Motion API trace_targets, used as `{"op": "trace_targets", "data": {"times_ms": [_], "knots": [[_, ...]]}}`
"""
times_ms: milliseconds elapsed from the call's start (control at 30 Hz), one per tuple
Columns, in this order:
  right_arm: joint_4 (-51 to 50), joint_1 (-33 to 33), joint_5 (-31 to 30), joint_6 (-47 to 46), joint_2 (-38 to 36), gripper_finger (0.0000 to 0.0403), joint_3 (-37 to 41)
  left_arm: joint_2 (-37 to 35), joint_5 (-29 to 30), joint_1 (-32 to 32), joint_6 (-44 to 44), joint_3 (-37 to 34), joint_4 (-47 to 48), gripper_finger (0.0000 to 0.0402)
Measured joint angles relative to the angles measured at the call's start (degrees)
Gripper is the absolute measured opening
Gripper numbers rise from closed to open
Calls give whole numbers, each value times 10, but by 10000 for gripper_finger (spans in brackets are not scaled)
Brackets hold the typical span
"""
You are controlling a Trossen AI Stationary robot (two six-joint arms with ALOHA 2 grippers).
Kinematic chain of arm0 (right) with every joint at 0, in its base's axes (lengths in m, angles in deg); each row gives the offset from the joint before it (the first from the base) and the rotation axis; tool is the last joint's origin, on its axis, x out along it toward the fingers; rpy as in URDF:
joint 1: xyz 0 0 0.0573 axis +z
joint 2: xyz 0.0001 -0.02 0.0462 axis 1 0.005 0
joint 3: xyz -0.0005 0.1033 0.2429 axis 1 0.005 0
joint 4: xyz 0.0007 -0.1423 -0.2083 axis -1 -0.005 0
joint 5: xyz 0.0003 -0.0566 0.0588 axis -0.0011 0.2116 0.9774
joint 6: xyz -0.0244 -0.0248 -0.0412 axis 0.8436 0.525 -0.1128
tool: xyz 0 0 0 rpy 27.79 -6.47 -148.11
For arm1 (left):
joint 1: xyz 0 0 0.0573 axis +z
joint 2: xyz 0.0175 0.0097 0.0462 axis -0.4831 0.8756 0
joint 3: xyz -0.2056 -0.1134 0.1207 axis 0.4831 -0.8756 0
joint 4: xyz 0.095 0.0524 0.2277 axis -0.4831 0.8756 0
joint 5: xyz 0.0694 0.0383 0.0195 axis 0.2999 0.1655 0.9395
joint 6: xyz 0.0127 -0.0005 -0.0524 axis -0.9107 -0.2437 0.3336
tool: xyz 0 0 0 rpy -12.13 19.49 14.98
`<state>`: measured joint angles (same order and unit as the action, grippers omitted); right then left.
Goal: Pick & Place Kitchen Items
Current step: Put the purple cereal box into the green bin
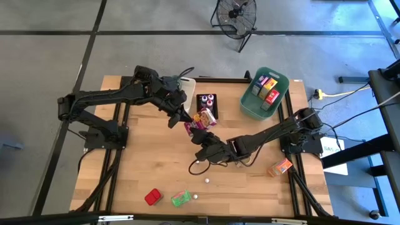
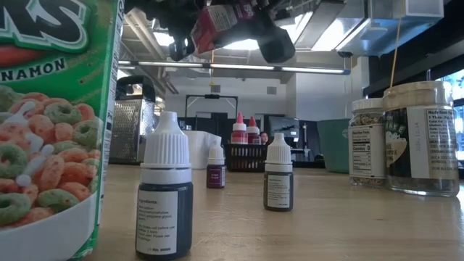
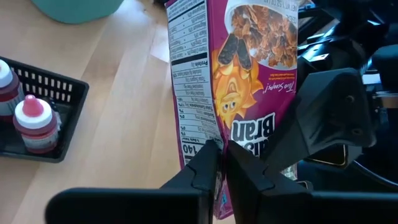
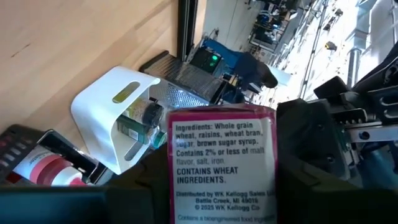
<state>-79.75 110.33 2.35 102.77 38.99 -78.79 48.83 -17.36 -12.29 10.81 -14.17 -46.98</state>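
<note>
You've got the small purple raisin-bran cereal box point(image 1: 203, 120) up off the wooden table point(image 1: 144, 169), mid-table, just beside the black wire basket point(image 1: 207, 102) of red-capped bottles. Your left gripper point(image 3: 219, 163) is clenched on one edge of that box. The right gripper point(image 1: 201, 152) sits just below the box in the high view; whether it's gripping yet, I cannot tell.

Judging by its look, it's light thin cardboard: stiff along the edges, soft across the broad faces, so it'll likely dent if squeezed mid-panel. Pinch across the narrow sides, near a corner fold.

Its long axis runs away from the left fingers, printed front facing the left wrist camera, ingredients panel toward the right one. In the high view it lies angled toward the green bin point(image 1: 265, 94).
</note>
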Motion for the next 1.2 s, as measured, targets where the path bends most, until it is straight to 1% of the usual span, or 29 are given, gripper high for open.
{"op": "trace_targets", "data": {"times_ms": [100,267,467,600,667,733,833,900,967,1033,1133,1200], "knots": [[-2,1,-9,-1,0,165,0,0,6,0,0,0,-1,44],[0,0,-16,-5,0,147,0,0,20,-1,-7,0,-1,96],[1,0,-17,-27,0,145,0,0,20,-7,-9,0,-29,162],[0,1,-46,-44,0,145,0,-5,24,-14,-9,0,-73,199],[-2,4,-65,-75,0,145,0,-12,26,-15,-10,0,-87,214],[-8,10,-82,-123,-2,145,0,-20,22,-15,-25,0,-103,223],[-30,26,-91,-200,-15,145,0,-36,19,-11,-64,0,-99,228],[-68,40,-90,-270,-31,145,0,-49,22,-6,-87,0,-96,227],[-140,54,-89,-356,-57,145,0,-66,24,-2,-105,0,-90,226],[-228,67,-93,-461,-94,145,0,-83,24,3,-120,0,-70,227],[-382,86,-98,-650,-166,145,0,-105,28,5,-143,0,-32,228],[-481,98,-80,-776,-213,145,1,-116,46,5,-162,0,-6,227]]}}
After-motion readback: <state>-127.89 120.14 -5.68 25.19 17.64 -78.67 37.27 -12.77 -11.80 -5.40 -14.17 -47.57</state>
